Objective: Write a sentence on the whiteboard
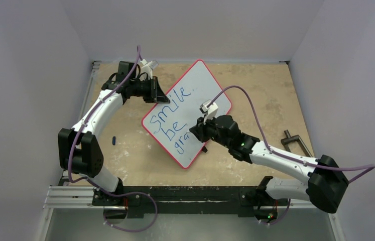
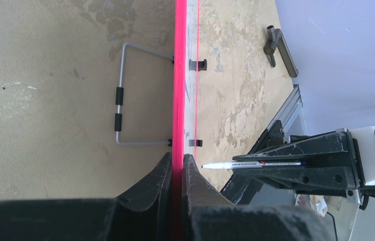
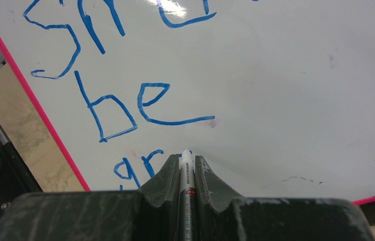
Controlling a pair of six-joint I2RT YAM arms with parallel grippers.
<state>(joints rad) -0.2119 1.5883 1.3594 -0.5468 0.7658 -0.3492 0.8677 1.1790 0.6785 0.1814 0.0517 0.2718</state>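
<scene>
The tabletop (image 1: 255, 85) carries the whiteboard (image 1: 200, 80) at its middle, turned corner-on to the arms. It looks light, stiff and slick-faced, so it would likely skid or pivot under a pressing pen. The thin red rim is the sensible place to take it, well clear of the ink. The left gripper (image 2: 177, 165) does just that, its jaws closed on the rim at the board's far left edge. A grey wire stand (image 2: 119, 95) shows behind the board. The sentence (image 1: 171, 120) runs in blue across the board's left half: "smile", "be", and a third line showing only "gra". The right gripper (image 3: 188, 165) is clamped along a slim white marker (image 3: 187, 173), whose tip meets the board just right of those letters. The barrel looks smooth and light. A hold close to the tip probably suits it, with gentle pressure, since wet ink smears.
</scene>
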